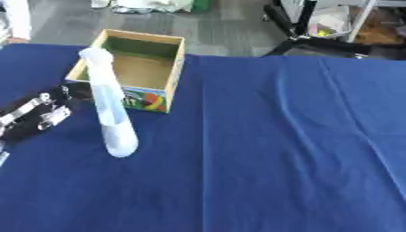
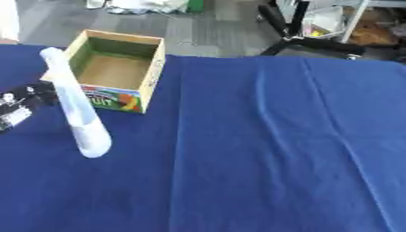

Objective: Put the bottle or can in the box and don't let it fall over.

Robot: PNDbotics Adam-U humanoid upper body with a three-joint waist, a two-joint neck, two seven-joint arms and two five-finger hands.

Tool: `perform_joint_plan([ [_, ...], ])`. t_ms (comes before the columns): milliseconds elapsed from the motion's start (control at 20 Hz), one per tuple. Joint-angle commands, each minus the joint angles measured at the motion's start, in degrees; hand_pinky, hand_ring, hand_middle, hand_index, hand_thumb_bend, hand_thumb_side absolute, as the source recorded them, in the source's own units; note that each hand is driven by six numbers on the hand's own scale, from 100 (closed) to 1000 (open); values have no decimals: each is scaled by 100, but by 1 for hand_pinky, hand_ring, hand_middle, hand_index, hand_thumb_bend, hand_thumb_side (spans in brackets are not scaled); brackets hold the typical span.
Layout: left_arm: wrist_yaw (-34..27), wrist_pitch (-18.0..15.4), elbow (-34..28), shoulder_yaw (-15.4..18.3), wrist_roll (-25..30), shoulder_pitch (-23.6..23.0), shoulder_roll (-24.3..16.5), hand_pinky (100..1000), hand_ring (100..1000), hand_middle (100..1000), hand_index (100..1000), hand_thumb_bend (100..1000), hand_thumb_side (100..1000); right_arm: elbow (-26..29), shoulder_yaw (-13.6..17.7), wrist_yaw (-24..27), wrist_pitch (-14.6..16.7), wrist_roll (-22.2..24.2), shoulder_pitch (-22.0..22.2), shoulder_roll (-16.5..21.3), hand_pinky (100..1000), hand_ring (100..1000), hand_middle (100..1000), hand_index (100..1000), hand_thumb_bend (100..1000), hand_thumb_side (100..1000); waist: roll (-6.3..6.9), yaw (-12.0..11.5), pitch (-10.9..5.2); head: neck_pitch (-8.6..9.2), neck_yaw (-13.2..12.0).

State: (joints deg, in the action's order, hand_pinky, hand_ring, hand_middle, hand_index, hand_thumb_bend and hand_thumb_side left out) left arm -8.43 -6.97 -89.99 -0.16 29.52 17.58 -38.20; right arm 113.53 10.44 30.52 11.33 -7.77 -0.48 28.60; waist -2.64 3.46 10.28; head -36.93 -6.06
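A tall pale translucent bottle (image 1: 109,104) with a white cap stands upright on the blue tablecloth, its base just in front of the box's near left corner. The box (image 1: 176,68) is a small open cardboard carton with a green inner back wall, a printed fruit picture on its front, and nothing inside. My left hand (image 1: 36,113), black with silver parts, lies low at the left edge, its fingertips reaching the bottle's left side. Its fingers are relaxed and hold nothing. My right hand shows in neither view.
The blue cloth (image 1: 301,149) covers the whole table, with soft wrinkles across its wide right half. Beyond the far edge are grey floor, a black chair base (image 2: 317,43) and a white shelf frame (image 2: 357,18) at upper right.
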Motion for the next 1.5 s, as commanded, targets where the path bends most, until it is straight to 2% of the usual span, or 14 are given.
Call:
perform_joint_plan([
  [50,59,-5,-1,-24,171,78,-57,1000,994,964,951,100,562,106,18,-29,2,27,-50,121,973,1000,1000,1000,100,525,13,-3,-40,98,-38],
  [300,-19,61,45,40,411,66,23,1000,1000,980,965,100,538,106,19,-25,-5,21,-49,117,973,1000,1000,1000,100,525,10,-12,-43,122,-46],
  [550,37,119,87,62,433,61,58,1000,1000,986,979,100,564,106,12,-32,-10,31,-45,108,973,1000,1000,1000,100,525,7,-19,-42,158,-56],
  [700,57,106,122,20,454,124,85,1000,976,922,951,100,716,106,4,-43,-16,40,-48,102,973,1000,1000,1000,100,526,6,-14,-38,171,-52],
  [750,58,97,133,11,455,145,94,1000,970,906,944,100,734,106,2,-48,-19,41,-48,98,973,1000,1000,1000,100,526,7,-11,-34,171,-50],
  [900,78,66,147,-14,475,194,112,1000,953,872,926,207,795,106,-6,-76,-34,47,-48,86,973,1000,1000,1000,100,526,16,-3,-22,158,-46],
  [1450,338,14,180,-39,293,386,164,1000,968,894,935,188,785,106,-33,-113,-12,66,-53,99,972,1000,1000,1000,100,527,28,7,-3,140,-22],
  [1500,365,28,202,-13,266,424,159,1000,960,897,935,112,762,106,-32,-112,-10,66,-58,97,972,1000,1000,1000,100,527,26,5,6,160,-60],
])
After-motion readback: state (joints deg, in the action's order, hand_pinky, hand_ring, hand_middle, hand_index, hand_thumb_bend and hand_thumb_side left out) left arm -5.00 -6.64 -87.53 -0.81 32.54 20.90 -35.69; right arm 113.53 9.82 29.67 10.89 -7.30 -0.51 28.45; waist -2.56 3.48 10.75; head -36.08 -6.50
